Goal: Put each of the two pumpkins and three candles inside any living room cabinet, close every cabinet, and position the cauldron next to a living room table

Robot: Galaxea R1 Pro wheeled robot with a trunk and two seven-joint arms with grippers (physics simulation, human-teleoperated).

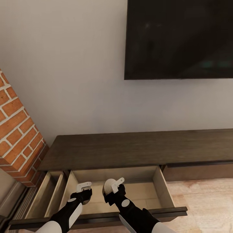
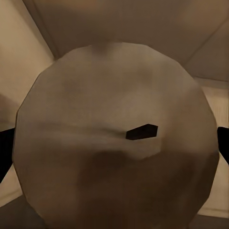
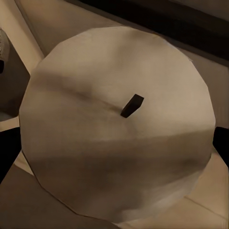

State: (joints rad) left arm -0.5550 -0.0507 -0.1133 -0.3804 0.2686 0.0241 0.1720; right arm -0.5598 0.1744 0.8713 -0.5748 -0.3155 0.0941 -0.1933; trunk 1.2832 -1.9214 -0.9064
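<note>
Candles are in both your jaws, one clenched by the left gripper (image 1: 84, 191) and one (image 1: 108, 187) by the right gripper (image 1: 114, 187), over the cabinet's open drawer (image 1: 152, 194); next, lower and release them inside.

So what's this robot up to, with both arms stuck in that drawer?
It is putting candles away. Both arms reach over the open drawer of the long dark cabinet beneath the TV. The left gripper holds one candle and the right gripper holds another candle, each pale round top with its dark wick facing the wrist camera. Neither is set down yet. A narrower drawer beside the brick fireplace is open too.
</note>
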